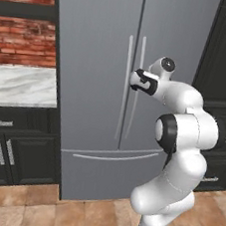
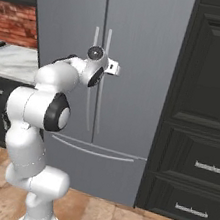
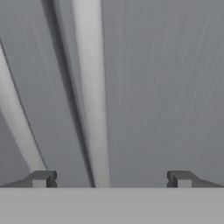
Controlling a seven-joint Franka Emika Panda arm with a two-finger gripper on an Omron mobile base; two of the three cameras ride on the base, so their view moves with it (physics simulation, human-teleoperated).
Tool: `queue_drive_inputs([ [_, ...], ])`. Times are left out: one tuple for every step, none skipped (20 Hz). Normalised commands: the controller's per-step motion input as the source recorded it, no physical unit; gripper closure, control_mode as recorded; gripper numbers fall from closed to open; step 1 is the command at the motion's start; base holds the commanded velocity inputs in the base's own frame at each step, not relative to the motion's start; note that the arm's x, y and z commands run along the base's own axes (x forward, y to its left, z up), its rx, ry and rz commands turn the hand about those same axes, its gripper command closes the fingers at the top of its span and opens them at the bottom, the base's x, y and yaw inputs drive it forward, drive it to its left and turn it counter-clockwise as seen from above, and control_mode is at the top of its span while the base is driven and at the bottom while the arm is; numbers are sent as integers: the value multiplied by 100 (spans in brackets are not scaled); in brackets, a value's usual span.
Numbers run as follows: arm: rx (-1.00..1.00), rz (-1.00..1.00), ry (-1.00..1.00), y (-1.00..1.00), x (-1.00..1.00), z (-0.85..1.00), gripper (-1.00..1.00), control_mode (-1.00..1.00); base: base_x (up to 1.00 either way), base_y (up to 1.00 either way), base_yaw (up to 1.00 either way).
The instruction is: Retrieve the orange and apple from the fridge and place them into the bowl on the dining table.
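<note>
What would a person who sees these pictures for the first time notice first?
First, the tall grey fridge, doors shut, standing between black cabinets. Next, the white arm rising before it, reaching toward the two thin vertical handles at the middle seam. In the hand view, the open gripper sits close to the door with one handle between its fingertips.

A home kitchen, rendered. A tall grey French-door fridge (image 1: 123, 86) with 2 long thin handles and a bottom drawer stands between black panelled cabinets (image 2: 205, 113). To its left, a white marble counter (image 1: 20, 86) sits above dark drawers, with a red brick wall (image 1: 23, 41) behind it and terracotta-look floor tiles (image 1: 33, 208) below.
</note>
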Motion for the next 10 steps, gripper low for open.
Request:
queue_drive_inputs([
  [0,0,0,0,49,-28,-100,-100,0,0,0],
  [0,0,0,0,49,-30,-100,-100,0,0,0],
  [0,0,-4,0,38,-26,-100,-100,0,0,0],
  [0,0,-8,0,36,-26,-100,-100,0,0,0],
  [0,0,-9,0,35,-24,-100,-100,0,0,0],
  [0,0,-9,0,34,-24,-100,-100,0,0,0],
  [0,0,-8,0,36,-24,-100,-100,0,0,0],
  [0,0,-7,0,38,-25,-100,-100,0,0,0],
  [0,0,-6,0,39,-25,-100,-100,0,0,0],
  [0,0,-7,0,39,-25,-100,-100,0,0,0],
])
